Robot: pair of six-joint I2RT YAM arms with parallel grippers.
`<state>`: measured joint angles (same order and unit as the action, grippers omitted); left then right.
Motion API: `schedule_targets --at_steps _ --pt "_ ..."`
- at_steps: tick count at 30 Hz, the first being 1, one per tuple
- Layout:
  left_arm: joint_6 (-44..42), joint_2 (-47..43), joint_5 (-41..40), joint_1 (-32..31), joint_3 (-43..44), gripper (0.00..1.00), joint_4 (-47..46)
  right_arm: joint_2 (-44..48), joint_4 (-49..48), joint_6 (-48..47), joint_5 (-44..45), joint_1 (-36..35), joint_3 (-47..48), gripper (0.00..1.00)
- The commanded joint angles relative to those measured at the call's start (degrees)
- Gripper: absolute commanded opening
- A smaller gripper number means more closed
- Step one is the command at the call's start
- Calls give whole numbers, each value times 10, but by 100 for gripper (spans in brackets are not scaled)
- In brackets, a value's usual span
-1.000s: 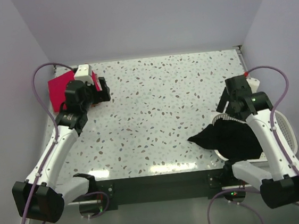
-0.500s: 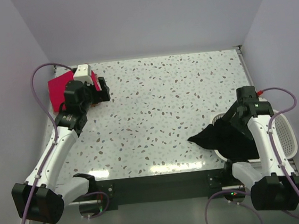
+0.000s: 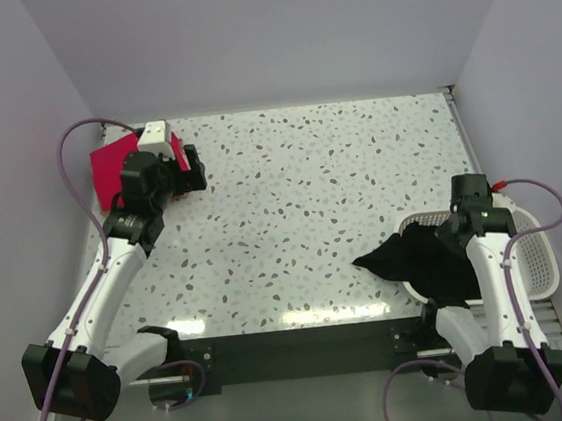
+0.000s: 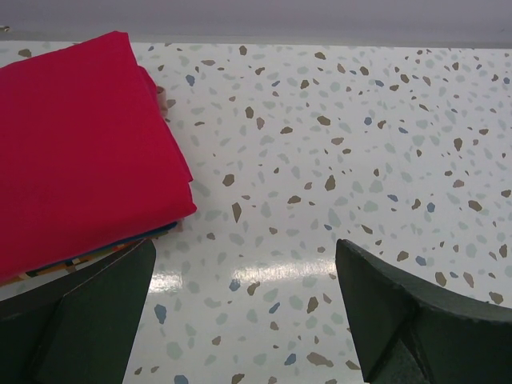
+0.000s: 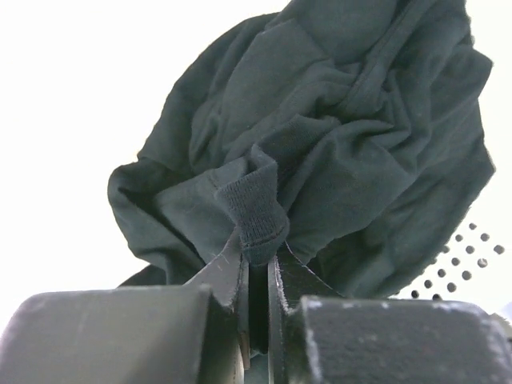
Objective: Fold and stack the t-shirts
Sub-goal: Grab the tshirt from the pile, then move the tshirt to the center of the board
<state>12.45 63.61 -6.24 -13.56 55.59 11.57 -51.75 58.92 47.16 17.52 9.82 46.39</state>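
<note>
At the near right corner, pinches a ribbed band of the black shirt in the right gripper, jaws closed tight on the cloth. Hangs crumpled beyond the grip: soft matte knit, deep folds, not a flat panel anywhere. Lies half in the white mesh basket and half over its rim on the speckled counter, with a pointed flap reaching left along the near edge. Runs longest that way too, from basket to flap, roughly parallel to the near edge. Sits right under the right arm, well apart from the left one. Calls, by my read, for a lift and a drag toward the counter's middle to spread it out. Could snag on the mesh rim coming out, so worth watching.

At the far left corner, holds the left gripper just beside the red shirt, jaws wide apart with nothing between them. Folded square and smooth there, crisp-edged, with blue and orange layers peeking out beneath.
</note>
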Motion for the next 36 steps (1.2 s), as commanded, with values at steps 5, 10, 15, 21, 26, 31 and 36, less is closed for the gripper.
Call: schedule_targets --at_steps 5,10,15,21,26,31,36 --pt "0 -15 -6 -1 12 100 -15 43 34 -36 165 3 134 0" --pt "0 -19 -10 -1 11 100 -15 47 4 -106 247 3 301 0" --pt "1 -22 -11 -1 11 100 -14 -1 -24 -152 251 2 425 0" --pt "1 -24 -16 -2 10 100 -15 -73 -96 -163 126 2 534 0" --pt "1 -26 -20 -1 9 100 -15 -160 -97 -167 10 2 675 0" --pt "1 -25 -20 -1 9 100 -15 -202 -142 -177 -83 -1 731 0" --pt "5 -21 -10 -1 10 100 -16 -253 -146 -189 -140 -41 795 0"
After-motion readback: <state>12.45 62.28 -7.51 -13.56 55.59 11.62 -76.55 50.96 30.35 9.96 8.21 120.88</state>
